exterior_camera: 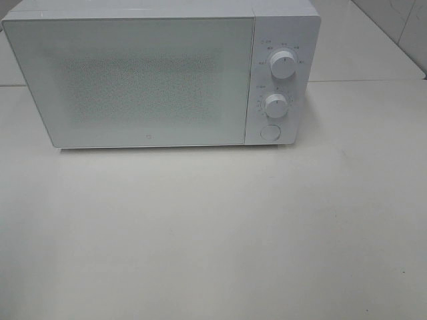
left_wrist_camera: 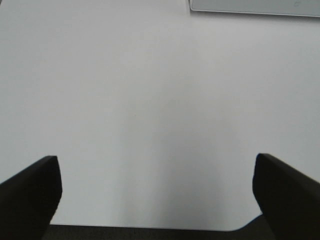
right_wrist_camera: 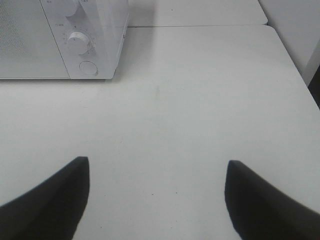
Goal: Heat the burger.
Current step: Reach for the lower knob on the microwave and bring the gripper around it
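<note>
Standing on one table (exterior_camera: 213, 233), one microwave (exterior_camera: 133, 80) has its door closed, with two knobs (exterior_camera: 283, 67) and one button (exterior_camera: 269, 132). Two grippers hover over the table: left gripper (left_wrist_camera: 155, 165) and right gripper (right_wrist_camera: 156, 162), fingers spread, grasping nothing. Where the burger is, I cannot tell.

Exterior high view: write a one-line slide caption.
A white microwave oven, door shut, with two round white dials above a round button, on a pale tabletop.

Microwave (exterior_camera: 133, 80) blocks rear, door (exterior_camera: 130, 80) shut; table (exterior_camera: 213, 233) in front unobstructed.
</note>
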